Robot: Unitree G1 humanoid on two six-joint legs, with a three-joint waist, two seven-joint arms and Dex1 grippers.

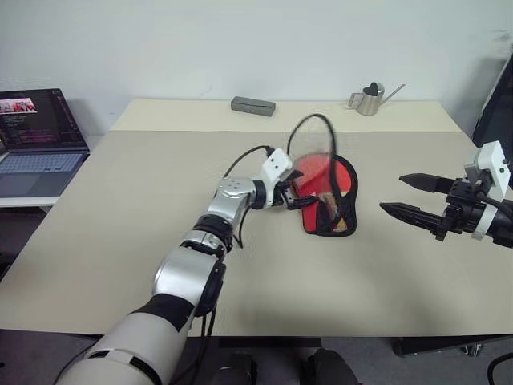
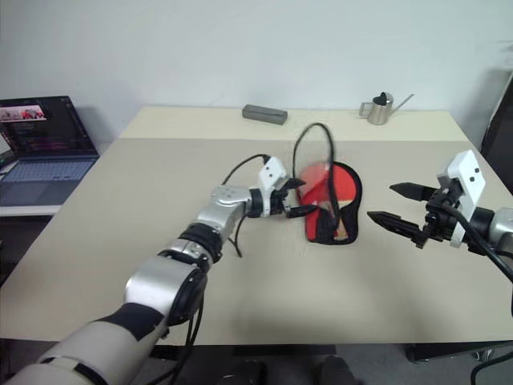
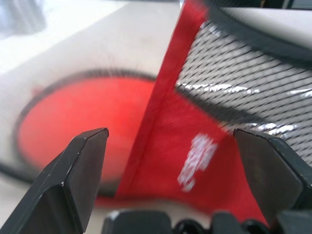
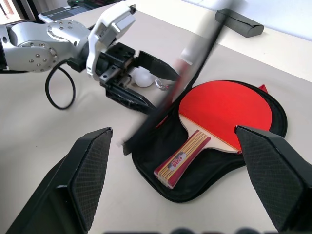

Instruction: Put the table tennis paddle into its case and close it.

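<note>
The case (image 4: pixel 195 187) lies unzipped on the table, black inside. In its lower half rests the table tennis paddle (image 4: pixel 225 112), red face up, with its striped wooden handle (image 4: pixel 183 158) towards the near rim. The case's upper flap (image 3: pixel 195 146), red with a white logo and black mesh, stands raised and blurred above the paddle. My left gripper (image 1: pixel 303 194) is open right at the flap's left side, and the flap's edge shows between its fingers (image 3: pixel 83 165). A white table tennis ball (image 4: pixel 142 77) sits by them. Off to the right of the case, my right gripper (image 1: pixel 393 194) hovers open and empty.
A laptop (image 1: pixel 40 140) stands open on a lower desk at the far left. A grey oblong box (image 1: pixel 253 105) and a small metal watering can (image 1: pixel 369 99) sit along the table's far edge. Bare tabletop (image 1: pixel 144 192) surrounds the case.
</note>
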